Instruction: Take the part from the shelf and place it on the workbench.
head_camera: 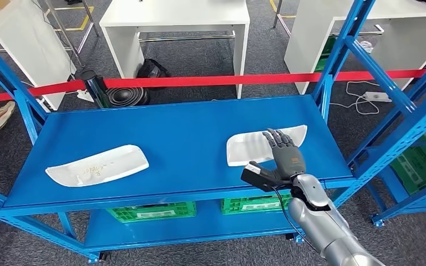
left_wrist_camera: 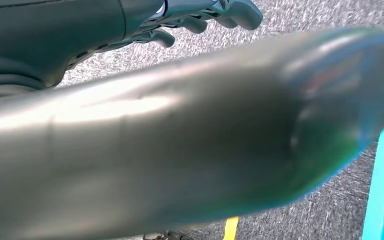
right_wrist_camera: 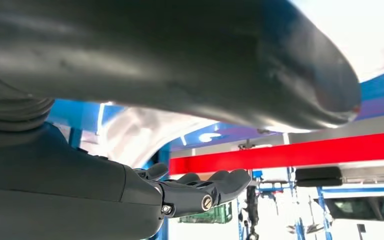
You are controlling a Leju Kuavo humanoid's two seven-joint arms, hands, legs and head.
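Right robot hand (head_camera: 284,153) hovers over white part (head_camera: 244,147); red tape (head_camera: 211,81) behind shelf (head_camera: 188,124).

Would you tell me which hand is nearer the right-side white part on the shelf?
Right. The right hand reaches over the white part; the left hand hangs low above the floor, away from it.

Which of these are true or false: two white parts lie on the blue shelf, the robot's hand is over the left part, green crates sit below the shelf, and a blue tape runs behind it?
1. Two white parts lie on the blue shelf. True.
2. The right hand is over the left part. False: it is over the right part.
3. Green crates sit below. True.
4. A blue tape runs behind. False: the tape is red.
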